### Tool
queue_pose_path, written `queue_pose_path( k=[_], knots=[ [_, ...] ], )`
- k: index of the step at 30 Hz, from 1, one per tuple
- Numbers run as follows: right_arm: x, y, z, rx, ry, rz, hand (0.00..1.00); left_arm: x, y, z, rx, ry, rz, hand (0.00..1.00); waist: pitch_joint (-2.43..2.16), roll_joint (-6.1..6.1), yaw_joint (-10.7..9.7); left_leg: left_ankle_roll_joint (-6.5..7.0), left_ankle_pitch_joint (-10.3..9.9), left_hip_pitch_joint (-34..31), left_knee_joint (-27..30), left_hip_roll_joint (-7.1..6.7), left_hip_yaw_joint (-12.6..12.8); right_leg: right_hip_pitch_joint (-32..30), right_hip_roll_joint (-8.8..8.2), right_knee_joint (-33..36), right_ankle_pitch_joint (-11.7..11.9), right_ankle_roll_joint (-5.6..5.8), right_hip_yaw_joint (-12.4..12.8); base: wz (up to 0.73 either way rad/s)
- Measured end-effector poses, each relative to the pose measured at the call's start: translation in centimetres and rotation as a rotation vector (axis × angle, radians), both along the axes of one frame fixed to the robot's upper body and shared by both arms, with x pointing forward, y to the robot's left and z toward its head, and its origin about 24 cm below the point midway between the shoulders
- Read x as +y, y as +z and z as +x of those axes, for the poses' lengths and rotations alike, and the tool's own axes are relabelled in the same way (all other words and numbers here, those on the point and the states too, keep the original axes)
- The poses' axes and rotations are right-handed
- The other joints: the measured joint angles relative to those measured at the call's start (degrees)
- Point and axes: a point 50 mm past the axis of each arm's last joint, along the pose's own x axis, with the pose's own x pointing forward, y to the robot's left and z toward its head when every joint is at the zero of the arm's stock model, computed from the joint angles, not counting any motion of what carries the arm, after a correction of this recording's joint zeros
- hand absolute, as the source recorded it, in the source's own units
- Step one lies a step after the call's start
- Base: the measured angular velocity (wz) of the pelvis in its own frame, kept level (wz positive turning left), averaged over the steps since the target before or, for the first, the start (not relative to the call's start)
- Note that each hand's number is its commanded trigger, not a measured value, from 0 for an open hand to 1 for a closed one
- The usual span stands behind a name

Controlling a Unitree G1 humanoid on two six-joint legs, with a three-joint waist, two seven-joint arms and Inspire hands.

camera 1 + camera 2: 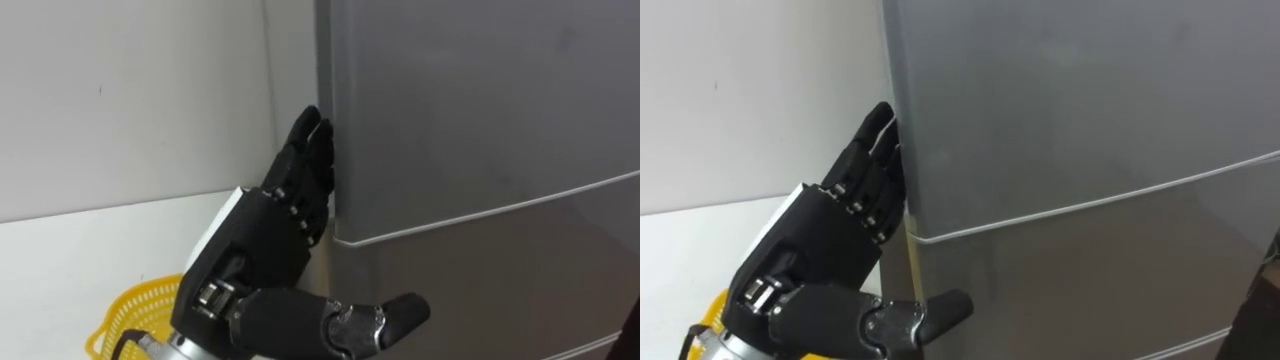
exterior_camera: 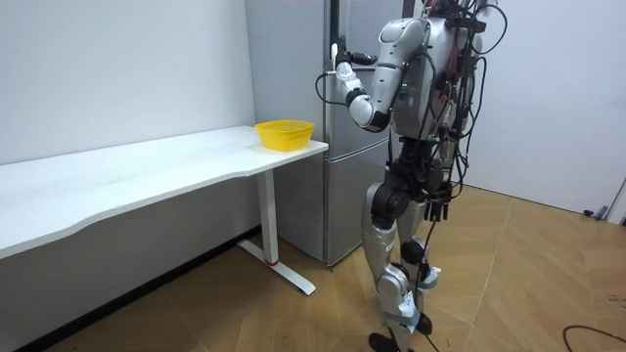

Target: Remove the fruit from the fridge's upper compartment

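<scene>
Left hand [image 1: 268, 218]: we see it raised at the left edge of the upper fridge door [image 1: 480, 100], fingers [image 1: 312, 158] straight and loosely spread, touching that edge, gripping nothing.
Upper fridge door: closed above the lower door [image 1: 500, 285].
Yellow basket [image 1: 128, 312]: on the white surface [image 1: 60, 265], beside the fridge.

I stand right before the fridge [image 1: 1090, 120]; the wall [image 1: 130, 90] runs off behind it to my left; the desk [image 1: 80, 250] lies along that wall, its end just beside the fridge; the basket [image 1: 135, 310] sits on that end of the desk; my left hand [image 1: 270, 230] is up between basket and fridge, fingers [image 1: 310, 140] against the left edge of the upper door [image 1: 480, 100], just above the seam over the lower door [image 1: 500, 290].
</scene>
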Motion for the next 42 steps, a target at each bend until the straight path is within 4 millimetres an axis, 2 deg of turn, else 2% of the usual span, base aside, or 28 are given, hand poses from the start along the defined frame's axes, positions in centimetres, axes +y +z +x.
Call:
queue_pose_path(
  k=[5, 11, 19, 24, 42],
  knots=[
    [0.03, 0.01, 0.13, -0.003, 0.012, 0.001, 0.0, 0.03, 0.03, -0.08, 0.006, -0.029, -0.016, 0.0, -0.21, -0.11, 0.0, 0.0, 0.0, 0.0, 0.1, -0.01, 0.1, 0.0, -0.02, 0.0, 0.1, 0.05, 0.0, 0.0],
    [-0.51, 0.13, 0.12, 0.003, 0.013, -0.001, 0.0, 0.21, 0.01, -0.1, 0.007, -0.041, -0.006, 0.0, -0.58, 0.42, -0.3, 0.0, 0.0, 0.0, 0.5, -0.08, 0.1, 0.0, -0.13, 0.0, 0.4, 0.19, 0.2, 0.0],
    [-0.76, 0.18, -0.03, 0.013, 0.009, 0.004, 0.0, 0.23, 0.0, -0.15, -0.002, -0.059, 0.009, 0.0, -0.55, 0.42, -0.3, 0.12, 0.1, 0.3, 0.5, -0.04, 0.3, 0.1, -0.02, 0.0, 0.7, 0.19, 0.4, 0.0],
    [-0.75, 0.18, 0.0, 0.023, 0.04, 0.006, 0.0, 0.26, 0.02, -0.15, -0.003, -0.059, 0.009, 0.0, -0.3, 0.87, 0.0, 0.24, 0.1, 0.1, 0.5, -0.13, 0.9, -0.2, 0.09, 0.0, 0.8, 0.29, 1.4, -0.04],
    [-0.65, 0.19, 0.31, 0.027, 0.079, 0.02, 0.0, 0.12, 0.29, -0.07, -0.016, -0.064, 0.012, 0.0, -0.26, 0.75, 0.0, 0.24, 0.1, 0.2, 0.2, -0.16, 1.7, -0.1, 0.03, -0.1, 0.9, 0.47, 1.9, -0.01]
  ],
)
